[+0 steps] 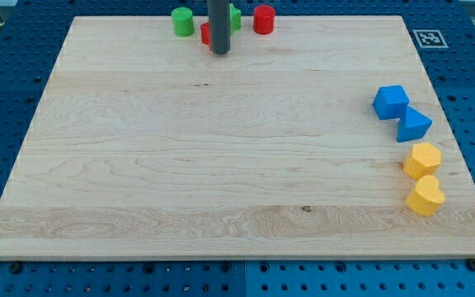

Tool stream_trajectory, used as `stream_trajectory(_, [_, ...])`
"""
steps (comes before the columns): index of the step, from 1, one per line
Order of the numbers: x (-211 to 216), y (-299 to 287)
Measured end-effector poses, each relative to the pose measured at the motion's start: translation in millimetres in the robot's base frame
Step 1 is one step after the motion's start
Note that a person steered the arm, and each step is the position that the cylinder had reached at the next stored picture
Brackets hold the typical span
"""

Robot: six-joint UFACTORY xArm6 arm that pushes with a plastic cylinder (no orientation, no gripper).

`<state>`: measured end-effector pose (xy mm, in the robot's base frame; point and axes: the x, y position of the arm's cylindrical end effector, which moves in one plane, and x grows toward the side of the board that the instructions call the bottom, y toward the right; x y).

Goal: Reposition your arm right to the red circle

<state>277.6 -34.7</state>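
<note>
Near the bench (pixel 221 165) top edge, my tip (pixel 219 51) stands just beside a half-hidden red block (pixel 206 34). I carry no jaws, only a rod. The red circle (pixel 263 19) sits to my tip's right, with a green block (pixel 235 16) between. I should pass below both and stop just right of the circle, not touching it.

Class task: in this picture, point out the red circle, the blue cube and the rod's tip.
red circle (pixel 263 18), camera view, on its side face.
blue cube (pixel 391 101), camera view, on its front face.
my tip (pixel 219 51), camera view, at the rod's very lower end.
</note>
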Motion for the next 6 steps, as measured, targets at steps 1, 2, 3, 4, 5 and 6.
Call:
stream_trajectory(1, [2,-2])
stream_trajectory(2, [35,29])
stream_trajectory(3, [43,91])
stream_trajectory(4, [27,153])
stream_trajectory(5, [-17,188])
stream_trajectory(6, [-79,184])
